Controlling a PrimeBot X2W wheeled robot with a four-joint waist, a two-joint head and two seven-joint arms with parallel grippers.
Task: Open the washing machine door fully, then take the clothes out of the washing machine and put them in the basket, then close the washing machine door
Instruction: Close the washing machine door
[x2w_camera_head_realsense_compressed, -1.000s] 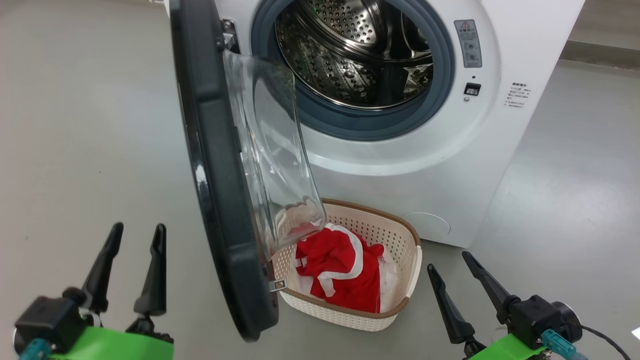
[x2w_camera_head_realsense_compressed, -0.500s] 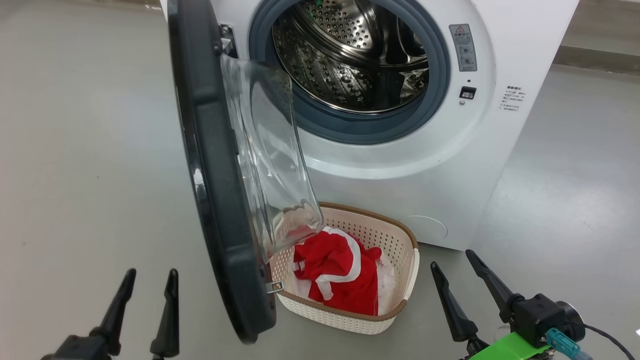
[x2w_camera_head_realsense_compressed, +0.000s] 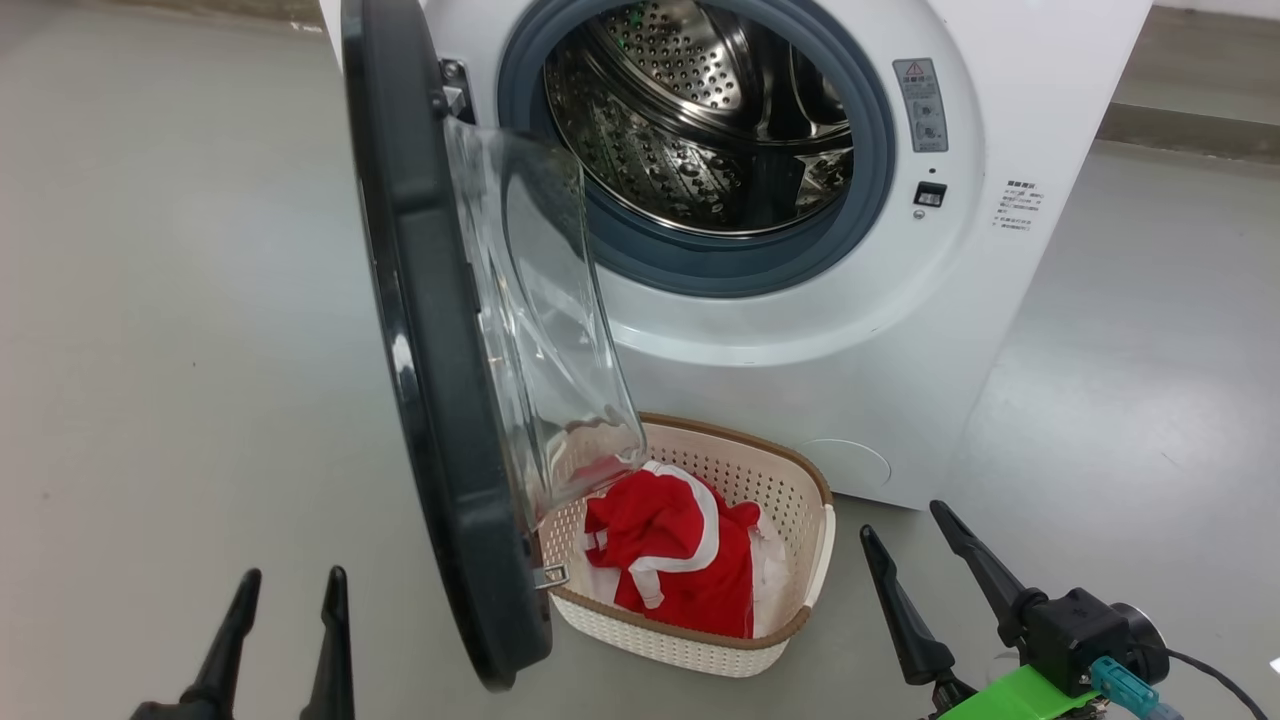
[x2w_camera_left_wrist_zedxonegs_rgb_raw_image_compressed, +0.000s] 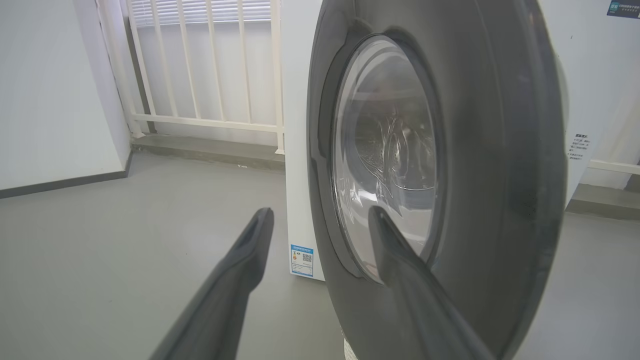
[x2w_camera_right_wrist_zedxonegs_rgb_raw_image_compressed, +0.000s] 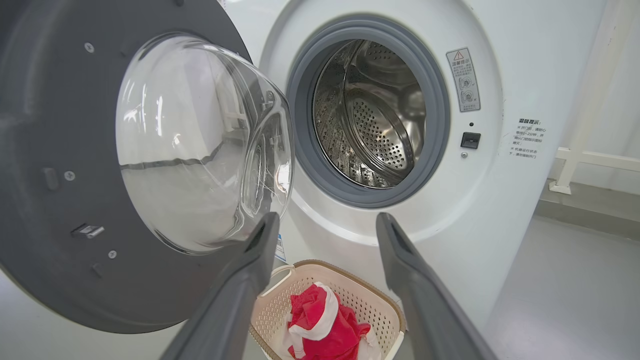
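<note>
**Changed**
- The whole head view has shifted slightly. That is camera movement, so do not log it as movement of the objects.
- The washing machine (x2w_camera_head_realsense_compressed: 900, 350) has not moved. It stands ahead of both grippers, and the visible part of the drum (x2w_camera_head_realsense_compressed: 700, 120) is bare steel.
- The washing machine door (x2w_camera_head_realsense_compressed: 440, 400) hangs at the same swing as before, between the two grippers. Its outer face lies just ahead and to the right of the left fingers.
- The basket (x2w_camera_head_realsense_compressed: 690, 640) is unmoved, ahead of and below the right gripper (x2w_camera_head_realsense_compressed: 900, 518). The clothes (x2w_camera_head_realsense_compressed: 670, 550) lie inside it.
- The left gripper (x2w_camera_head_realsense_compressed: 293, 575) has sunk toward the bottom edge by more than the camera shift explains, so it has drawn back or down. Its jaws are spread wide and hold nothing.
- The right gripper has held its place, also spread wide and holding nothing.

**Judgement:** the unloading looks finished and only closing the door remains. The left gripper sits on the door's outer side, which suits a push to close it.

**Hidden or unclear**
- The gasket lip hides the near lower part of the drum, so you cannot confirm that no garment is left inside.
- The door and its glass bowl (x2w_camera_right_wrist_zedxonegs_rgb_raw_image_compressed: 200, 145) cover the basket's corner nearest the left gripper.
- The left gripper's wrist is cut off by the frame.
- The door's latch (x2w_camera_head_realsense_compressed: 552, 574) is too small to tell its condition.
</note>
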